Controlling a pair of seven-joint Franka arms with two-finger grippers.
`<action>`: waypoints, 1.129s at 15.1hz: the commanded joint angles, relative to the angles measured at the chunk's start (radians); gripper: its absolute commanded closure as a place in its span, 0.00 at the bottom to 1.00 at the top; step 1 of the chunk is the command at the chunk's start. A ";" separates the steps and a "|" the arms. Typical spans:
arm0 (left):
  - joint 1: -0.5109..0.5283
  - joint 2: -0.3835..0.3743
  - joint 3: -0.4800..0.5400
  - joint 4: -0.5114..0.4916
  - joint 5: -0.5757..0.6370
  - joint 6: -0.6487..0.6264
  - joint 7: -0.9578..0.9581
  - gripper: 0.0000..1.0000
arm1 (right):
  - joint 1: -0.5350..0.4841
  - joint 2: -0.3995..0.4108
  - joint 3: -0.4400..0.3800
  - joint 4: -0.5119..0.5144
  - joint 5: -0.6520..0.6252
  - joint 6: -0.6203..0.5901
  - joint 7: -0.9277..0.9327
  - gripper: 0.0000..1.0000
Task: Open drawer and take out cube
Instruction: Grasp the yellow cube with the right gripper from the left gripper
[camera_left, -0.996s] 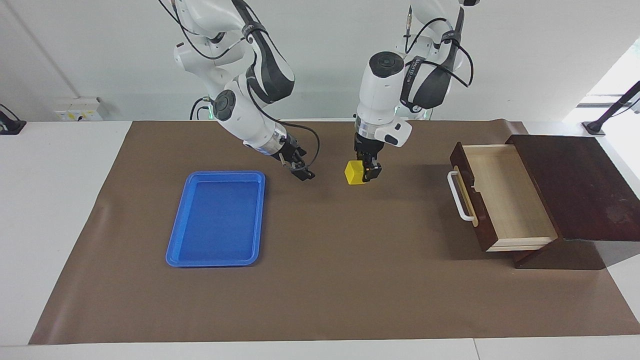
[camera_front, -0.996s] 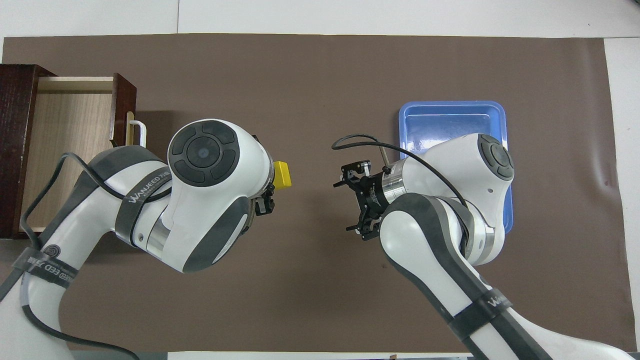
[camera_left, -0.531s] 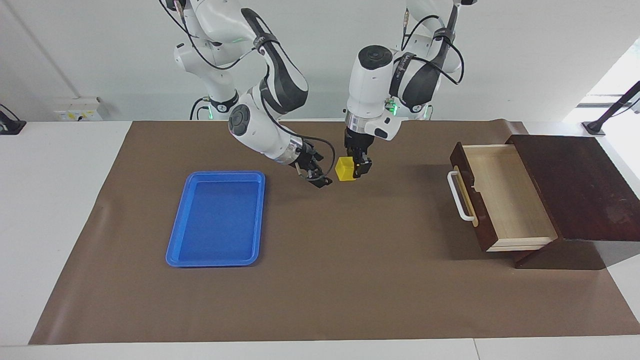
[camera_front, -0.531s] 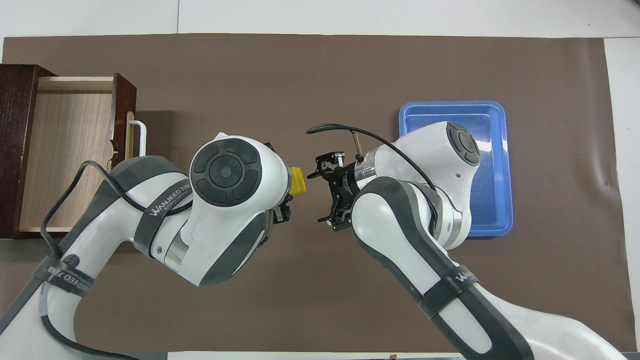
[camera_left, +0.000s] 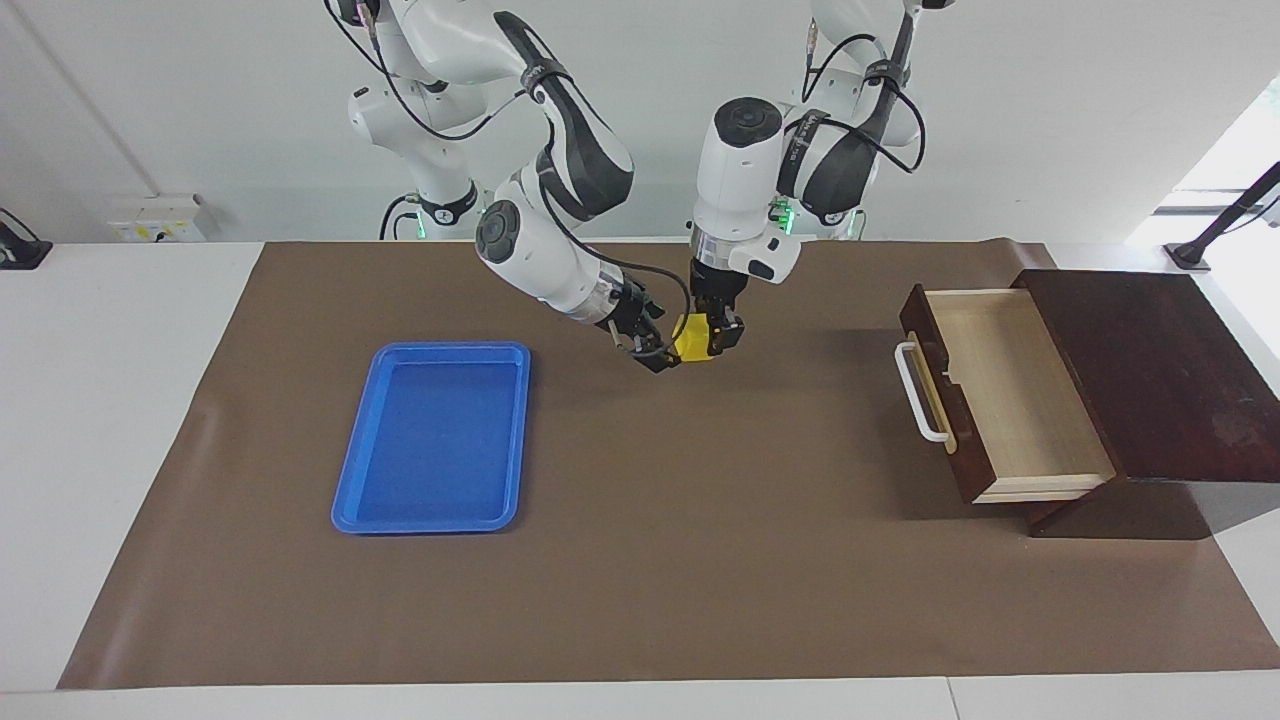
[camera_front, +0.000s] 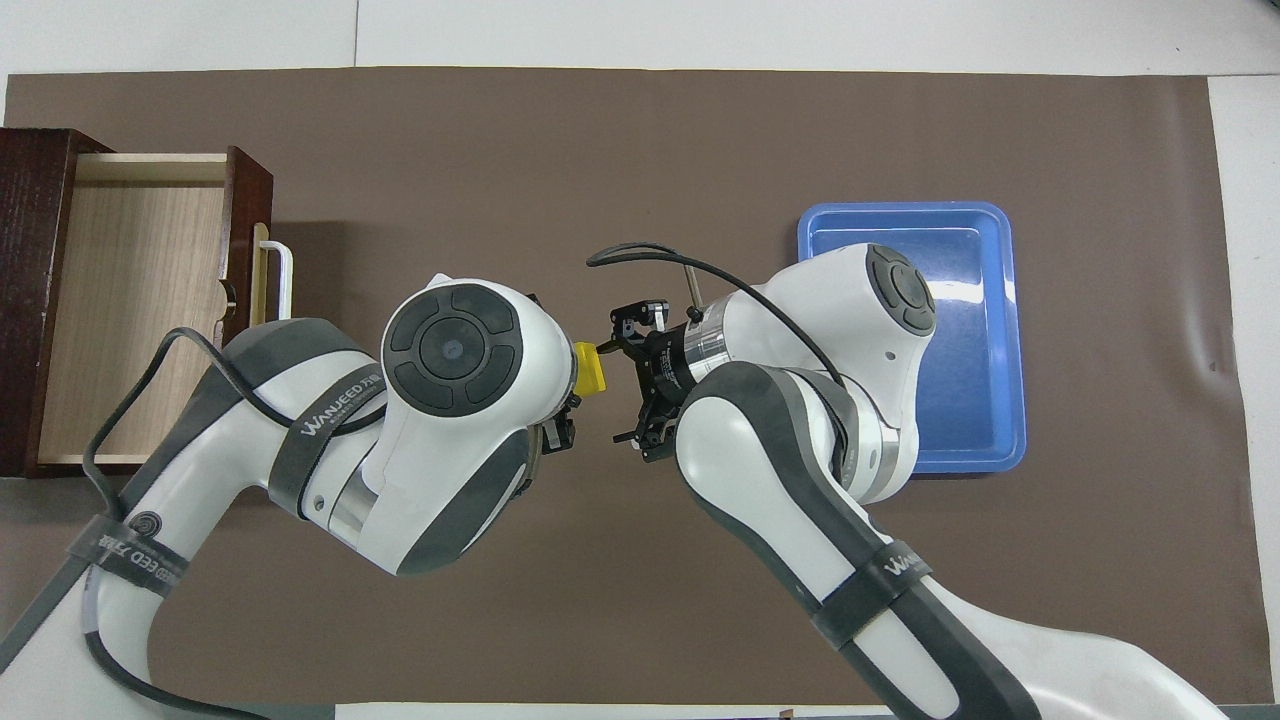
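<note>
My wide dark-brown wooden drawer (camera_front: 150, 300) stands open and empty. My left gripper (camera_front: 572, 400) is clamped on the small yellow cube (camera_front: 589, 367), over the mat's middle. My right gripper (camera_front: 625, 385), spread wide, flanks it: a handover. Next, close squarely before releasing.

We see a flat blue tray (camera_left: 430, 437), empty, lying on a brown mat (camera_left: 660, 560) toward the right arm's end of the white table (camera_left: 110, 400).
</note>
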 joint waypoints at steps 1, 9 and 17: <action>-0.025 -0.020 0.007 -0.032 -0.017 0.027 -0.006 1.00 | 0.005 0.023 0.003 0.050 0.015 0.028 0.017 0.00; -0.025 -0.021 0.007 -0.037 -0.017 0.024 0.003 1.00 | 0.012 0.034 0.002 0.059 0.019 0.048 0.015 0.00; -0.027 -0.021 0.007 -0.038 -0.017 0.024 0.004 1.00 | 0.012 0.037 0.002 0.057 0.015 0.042 0.014 0.00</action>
